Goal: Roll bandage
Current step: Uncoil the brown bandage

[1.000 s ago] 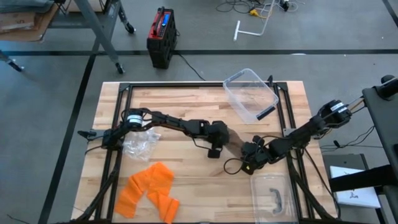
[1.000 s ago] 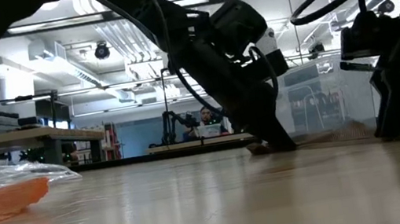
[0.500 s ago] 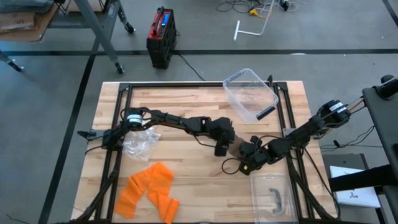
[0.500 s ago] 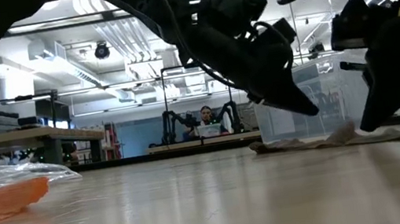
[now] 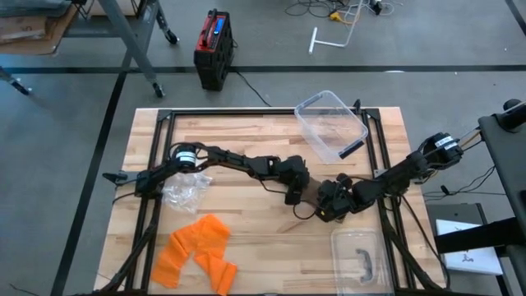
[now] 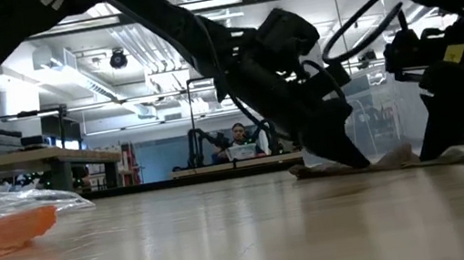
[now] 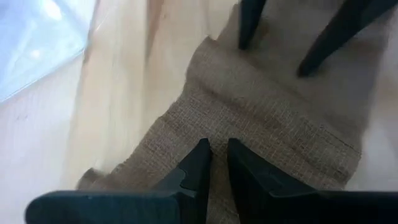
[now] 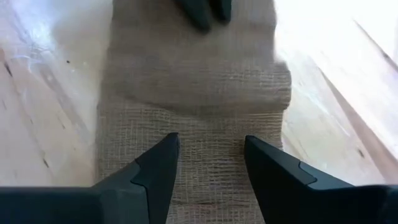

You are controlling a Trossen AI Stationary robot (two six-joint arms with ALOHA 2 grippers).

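Note:
A tan woven bandage (image 5: 311,194) lies flat on the wooden table between my two grippers, with a low raised fold (image 8: 199,93) across it. My left gripper (image 5: 293,197) comes from the table's left, slants down and is shut, its tips down on the bandage (image 7: 267,124). My right gripper (image 5: 327,209) comes from the right and stands open over the strip's other end (image 8: 193,124). In the low view both grippers reach down to the bandage (image 6: 384,161). My left gripper presses its shut fingertips (image 7: 202,163) down on the bandage's top face (image 7: 217,134), slanting down from the table's left. The strip lies flat on the table under them. My right gripper sets its open fingertips (image 8: 158,163) on the bandage (image 8: 205,149), side by side across the strip's width, slanting down from the table's right. Nothing is pinched between them.
A clear plastic bin (image 5: 331,125) stands at the far right, and its lid (image 5: 360,259) lies at the near right. Orange cloth pieces (image 5: 197,251) and a crumpled clear bag (image 5: 185,189) lie on the left side. Black frame rails (image 5: 263,115) edge the table.
My left gripper has lifted off the table, gone toward the right gripper and come down on the bandage farther along it, still shut. My right gripper has turned a little and stays open. The bandage has stayed flat on the table.

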